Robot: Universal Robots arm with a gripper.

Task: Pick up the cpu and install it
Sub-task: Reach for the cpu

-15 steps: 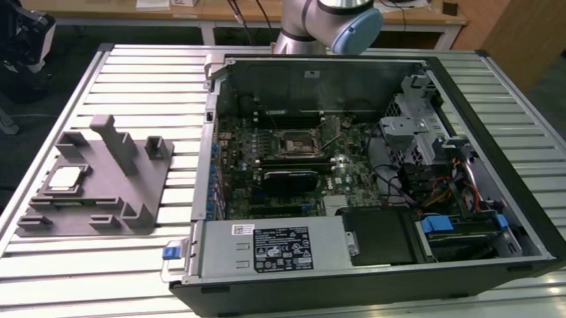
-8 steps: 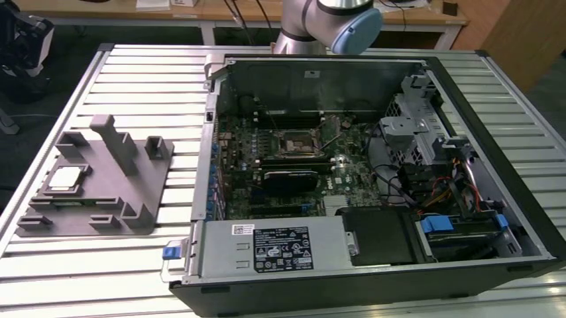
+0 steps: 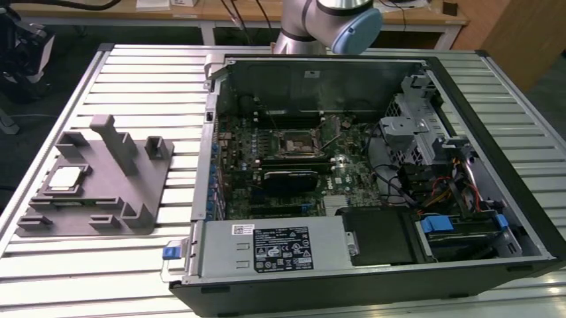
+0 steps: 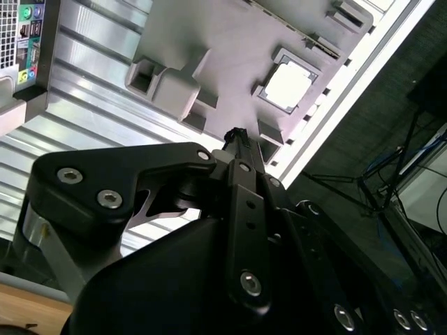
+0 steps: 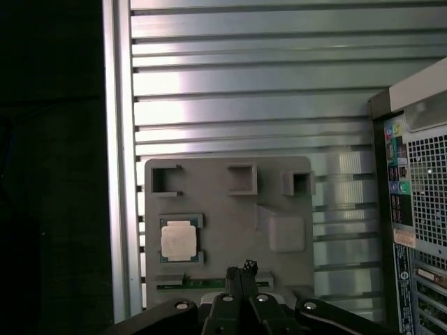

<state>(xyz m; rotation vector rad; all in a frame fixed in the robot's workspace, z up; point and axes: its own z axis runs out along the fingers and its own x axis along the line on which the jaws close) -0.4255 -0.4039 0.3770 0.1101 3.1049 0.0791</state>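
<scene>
The gripper [image 5: 241, 269] has its 2 fingers drawn together at the tips with nothing between them. In both wrist views it hangs above the near edge of a grey holder block [image 5: 230, 202], not touching it. Just beside the fingertips, a narrow green strip [image 5: 171, 284] lies in a slot of that block. The cpu [image 5: 177, 241] lies flat in a square recess of the block, pale metal top up with a thin darker rim around it, near the fingertips but apart from them. The block also carries 3 open pockets along its far edge and 1 tall upright post with a squarish top. It rests on a ribbed metal table [image 5: 244, 105]. In the exterior view the block sits to the exterior view's left of an open computer case [image 3: 517, 199], well apart from the black square socket [image 3: 293, 140] on the green motherboard [image 3: 234, 179]. The arm [image 3: 340, 23] rises behind the case. As for writing, a black-and-white label [image 3: 283, 248] covers part of the silver power supply [image 3: 221, 255], a small white sticker [image 3: 241, 230] sits at its corner and another white sticker [image 3: 309, 73] is on the case's inner wall; their print is too small to make out. In the first wrist view, coloured ports [image 5: 398, 174] mark the case's rear panel.
</scene>
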